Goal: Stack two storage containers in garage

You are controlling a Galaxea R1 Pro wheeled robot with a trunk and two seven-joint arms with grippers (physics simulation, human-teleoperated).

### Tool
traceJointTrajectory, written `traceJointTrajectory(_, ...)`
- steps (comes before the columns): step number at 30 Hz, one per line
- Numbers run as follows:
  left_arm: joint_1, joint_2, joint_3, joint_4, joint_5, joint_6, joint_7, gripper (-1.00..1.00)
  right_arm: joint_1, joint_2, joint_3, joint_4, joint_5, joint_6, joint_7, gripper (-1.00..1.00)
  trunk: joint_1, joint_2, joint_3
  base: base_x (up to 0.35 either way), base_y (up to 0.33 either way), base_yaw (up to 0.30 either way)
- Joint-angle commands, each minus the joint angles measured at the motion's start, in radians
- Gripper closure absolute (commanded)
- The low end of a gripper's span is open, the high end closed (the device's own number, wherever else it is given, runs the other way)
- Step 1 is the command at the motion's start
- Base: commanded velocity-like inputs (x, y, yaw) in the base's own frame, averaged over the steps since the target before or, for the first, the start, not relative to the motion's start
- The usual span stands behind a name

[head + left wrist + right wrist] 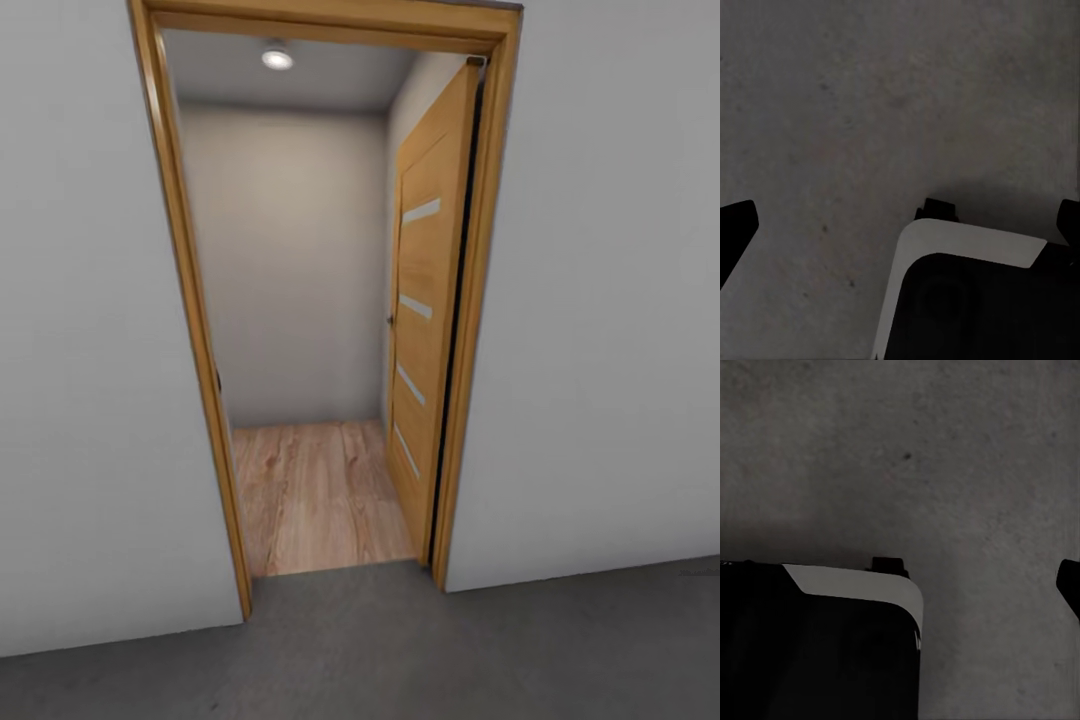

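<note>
Grey concrete floor (pixel 400 650) runs to an open wooden doorway (pixel 320 300) straight ahead, wood planks (pixel 320 500) beyond; whether either end effector is open or closed I cannot tell.

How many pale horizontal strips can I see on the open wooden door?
4, stacked down the door: upper strip, second, third, lowest. None appears hidden.

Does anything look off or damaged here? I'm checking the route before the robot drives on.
Nothing stands out. The wooden door is swung open inside its frame, the plank floor beyond looks bare, and the grey concrete floor in front shows no spill or debris.
</note>
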Motion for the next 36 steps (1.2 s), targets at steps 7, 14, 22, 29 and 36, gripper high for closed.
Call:
traceJointTrajectory(7,-0.001,0.0,0.0,0.001,0.006,-0.005,0.001,-1.0,-0.001,-0.001,0.008,0.003,-0.006,-0.005,-0.001,-1.0,0.001,-0.001,-0.002,0.318,-0.01,0.244)
traceJointTrajectory(14,-0.001,0.0,0.0,0.001,0.006,-0.004,0.001,-1.0,-0.001,-0.001,0.008,0.003,-0.006,-0.006,-0.001,-1.0,0.001,-0.001,-0.005,0.321,0.0,0.266)
traceJointTrajectory(22,-0.001,0.001,0.0,0.001,0.007,-0.005,0.001,-1.0,-0.001,0.0,0.008,0.003,-0.007,-0.005,-0.001,-1.0,0.001,-0.001,-0.006,0.321,0.0,0.106)
traceJointTrajectory(29,-0.001,0.001,0.0,0.001,0.007,-0.004,0.001,-1.0,-0.001,-0.002,0.008,0.003,-0.007,-0.005,-0.001,-1.0,0.001,-0.001,-0.006,0.321,0.0,0.006)
traceJointTrajectory(36,-0.001,0.001,0.0,0.001,0.007,-0.004,0.001,-1.0,-0.001,-0.002,0.008,0.003,-0.007,-0.005,-0.001,-1.0,0.001,-0.001,-0.006,0.321,0.0,0.0)
